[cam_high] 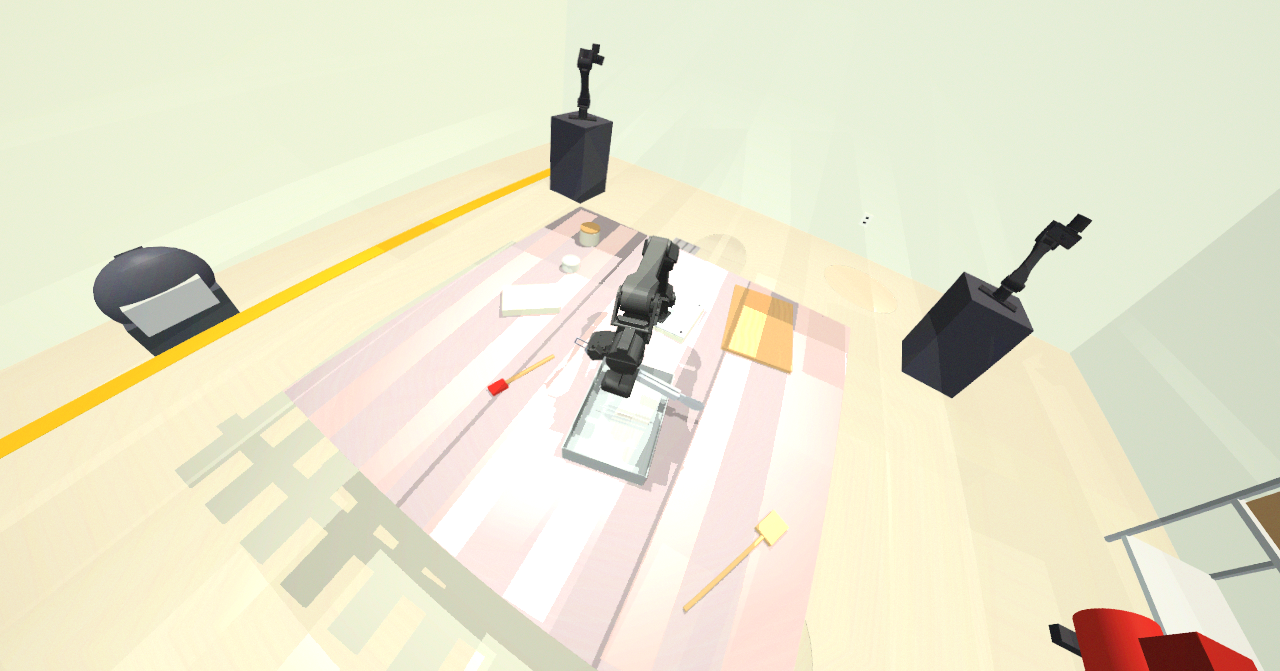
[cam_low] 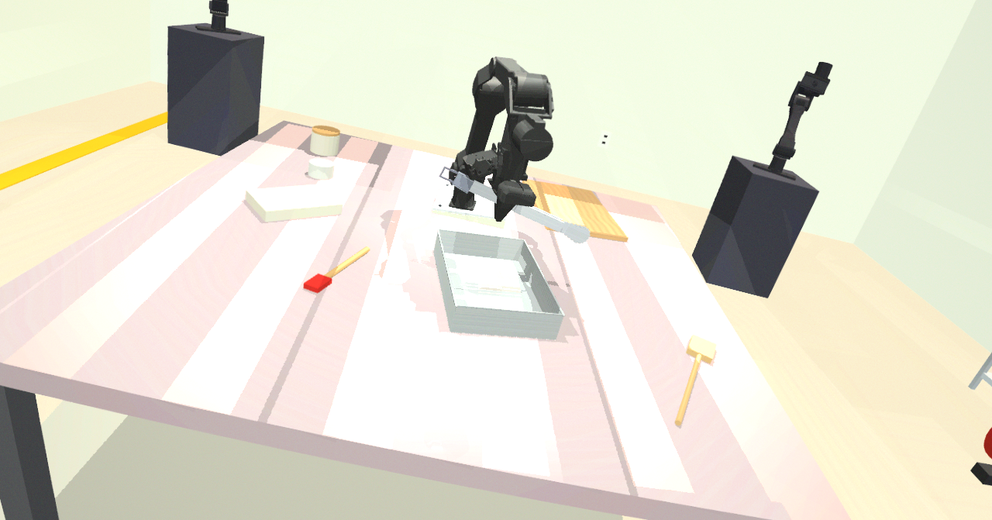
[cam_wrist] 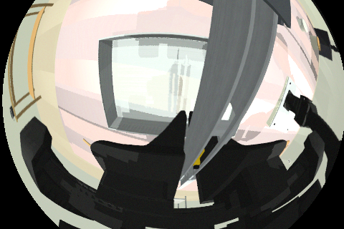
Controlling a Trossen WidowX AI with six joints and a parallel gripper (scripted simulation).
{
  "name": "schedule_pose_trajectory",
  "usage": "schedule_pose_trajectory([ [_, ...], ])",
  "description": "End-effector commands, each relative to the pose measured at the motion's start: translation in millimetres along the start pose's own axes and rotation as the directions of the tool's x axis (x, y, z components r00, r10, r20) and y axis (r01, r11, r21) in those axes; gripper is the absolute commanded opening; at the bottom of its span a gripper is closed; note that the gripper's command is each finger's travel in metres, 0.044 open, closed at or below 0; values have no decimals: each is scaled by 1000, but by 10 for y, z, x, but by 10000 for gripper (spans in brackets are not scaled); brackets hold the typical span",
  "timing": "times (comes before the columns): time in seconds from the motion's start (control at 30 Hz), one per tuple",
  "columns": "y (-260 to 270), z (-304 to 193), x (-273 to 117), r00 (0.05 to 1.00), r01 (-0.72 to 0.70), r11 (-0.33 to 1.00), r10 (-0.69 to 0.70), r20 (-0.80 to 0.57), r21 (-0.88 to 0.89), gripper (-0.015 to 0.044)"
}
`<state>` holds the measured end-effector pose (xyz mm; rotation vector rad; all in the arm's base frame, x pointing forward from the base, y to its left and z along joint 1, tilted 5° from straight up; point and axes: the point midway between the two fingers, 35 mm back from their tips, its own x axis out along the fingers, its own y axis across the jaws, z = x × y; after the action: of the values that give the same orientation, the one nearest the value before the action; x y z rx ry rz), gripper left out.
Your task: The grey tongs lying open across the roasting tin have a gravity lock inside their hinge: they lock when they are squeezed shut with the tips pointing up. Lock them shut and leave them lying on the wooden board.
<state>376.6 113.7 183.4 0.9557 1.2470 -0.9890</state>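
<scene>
The grey tongs (cam_high: 684, 399) (cam_low: 548, 222) (cam_wrist: 234, 54) hang in the air above the back of the roasting tin (cam_high: 604, 468) (cam_low: 506, 324) (cam_wrist: 104, 82), clear of its rim. Their arms are pressed together. In the exterior view the hinge end with its wire loop is at the upper left and the tips are at the lower right, so the tips point somewhat down. My gripper (cam_high: 617, 387) (cam_low: 504, 210) (cam_wrist: 186, 115) is shut on the tongs' arms. The hinge lock is not visible. The wooden board (cam_high: 760, 331) (cam_low: 593, 215) lies flat on the table behind and right of the tin.
A red-headed brush (cam_high: 498, 387) (cam_low: 318, 282) lies left of the tin. A yellow square-headed tool (cam_high: 771, 528) (cam_low: 700, 349) lies front right. A pale block (cam_high: 530, 299) (cam_low: 294, 201), a white cup (cam_high: 570, 263) (cam_low: 321, 167) and an orange-topped jar (cam_high: 588, 234) (cam_low: 324, 141) stand back left.
</scene>
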Motion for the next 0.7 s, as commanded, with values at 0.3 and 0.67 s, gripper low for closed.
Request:
schedule_pose_trajectory([
  [0.3, -74, -882, -20, 1000, -7, 989, 5, -15, -150, -150],
  [0.67, -303, -1609, -32, 1000, -6, 962, -1, -24, -274, -150],
])
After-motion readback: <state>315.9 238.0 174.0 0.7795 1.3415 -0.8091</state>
